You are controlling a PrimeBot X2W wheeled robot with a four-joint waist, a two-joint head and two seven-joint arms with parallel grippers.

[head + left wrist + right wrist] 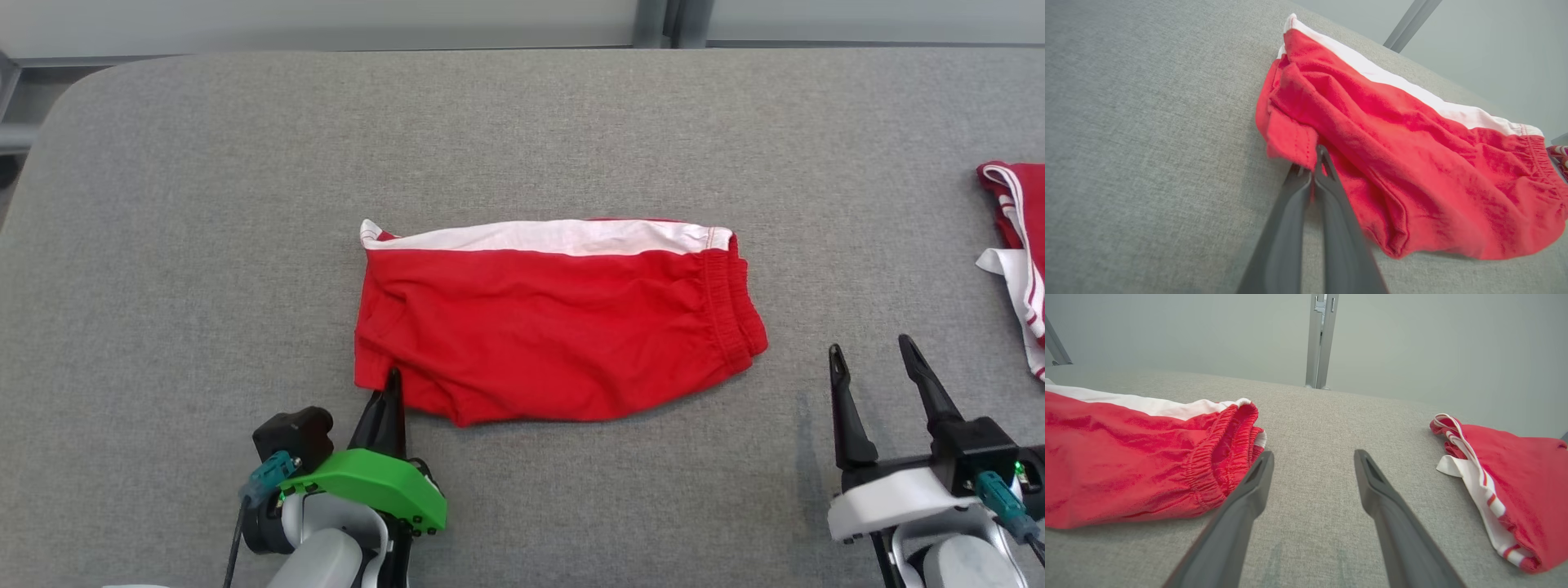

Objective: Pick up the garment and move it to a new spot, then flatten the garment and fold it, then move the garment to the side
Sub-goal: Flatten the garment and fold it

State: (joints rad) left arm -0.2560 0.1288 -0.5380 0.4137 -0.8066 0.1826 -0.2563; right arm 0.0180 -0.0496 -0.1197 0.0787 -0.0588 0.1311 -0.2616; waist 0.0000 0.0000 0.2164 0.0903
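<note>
Pinching the garment by its hem, plain from its wrist view, left hand grips; right hand gapes wide.

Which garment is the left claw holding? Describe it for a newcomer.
Middle of the grey table: red shorts lying flat, near corner pinched by the left claw. Unlike the bunched red garment at the right edge with striped trim, these carry one broad white band.

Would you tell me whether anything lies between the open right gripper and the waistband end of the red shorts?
Nothing visible does: bare grey table separates the right gripper from the waistband end of the red shorts. The other red garment lies on the gripper's far side, toward the table's right edge.
</note>
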